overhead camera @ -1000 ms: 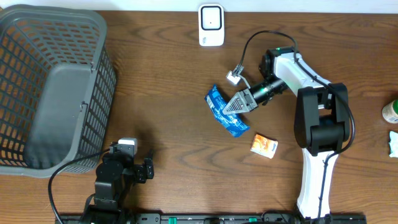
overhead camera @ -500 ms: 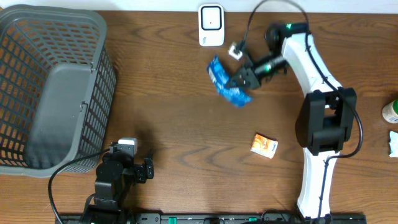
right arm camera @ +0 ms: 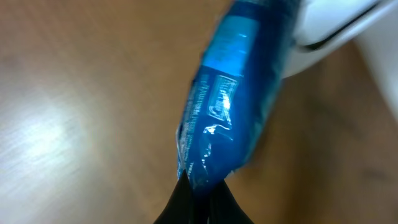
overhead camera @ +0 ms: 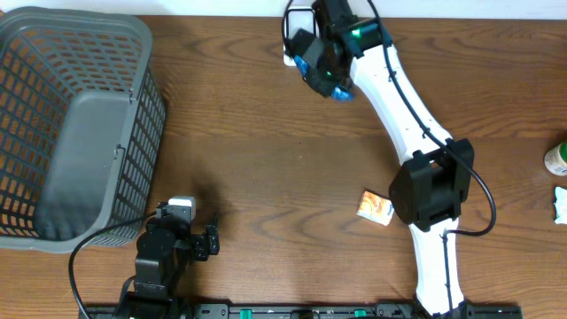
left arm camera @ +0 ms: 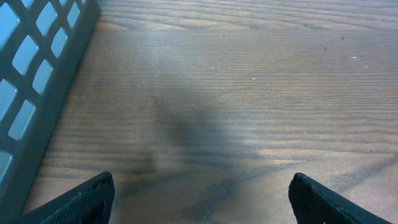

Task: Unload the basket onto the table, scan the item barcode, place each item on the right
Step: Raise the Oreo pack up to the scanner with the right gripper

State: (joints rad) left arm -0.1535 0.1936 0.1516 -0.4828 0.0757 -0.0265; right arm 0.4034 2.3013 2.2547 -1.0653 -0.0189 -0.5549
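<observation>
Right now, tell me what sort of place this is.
Probably a mock shop checkout on a brown wooden table: a white barcode scanner at the far edge, a grey plastic mesh basket nearby, and a blue plastic packet held up at the scanner.

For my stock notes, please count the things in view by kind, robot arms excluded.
Grey plastic mesh basket: 1
White boxy scanner: 1
Blue plastic packet in right gripper: 1
Small orange carton: 1
Cropped objects at right edge: 2
Total: 6
</observation>
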